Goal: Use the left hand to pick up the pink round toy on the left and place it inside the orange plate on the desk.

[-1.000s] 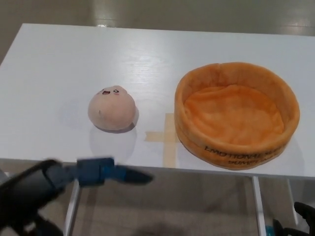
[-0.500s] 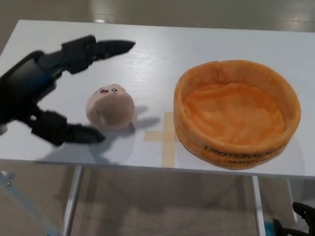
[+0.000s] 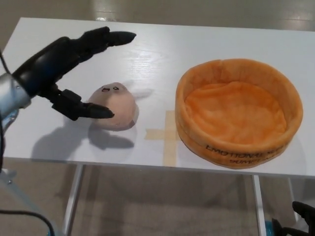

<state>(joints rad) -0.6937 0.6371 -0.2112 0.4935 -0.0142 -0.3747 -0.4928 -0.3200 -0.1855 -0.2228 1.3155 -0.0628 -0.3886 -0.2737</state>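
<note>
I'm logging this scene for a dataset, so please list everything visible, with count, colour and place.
pink round toy: one, pale pink with a small face, on the left part of the table, between the open fingers of the left hand.
orange plate: one, orange plush with dark lettering on its near wall, on the right part of the table, empty.
tape cross: one, tan, on the table between toy and plate.
table: one, white, with pale legs showing below its near edge.
floor: beige, around and under the table.
left hand: one, black, open, above the table's left side, thumb low in front of the toy, fingers above it.
right hand: black, only a small part at the bottom right corner.
</note>
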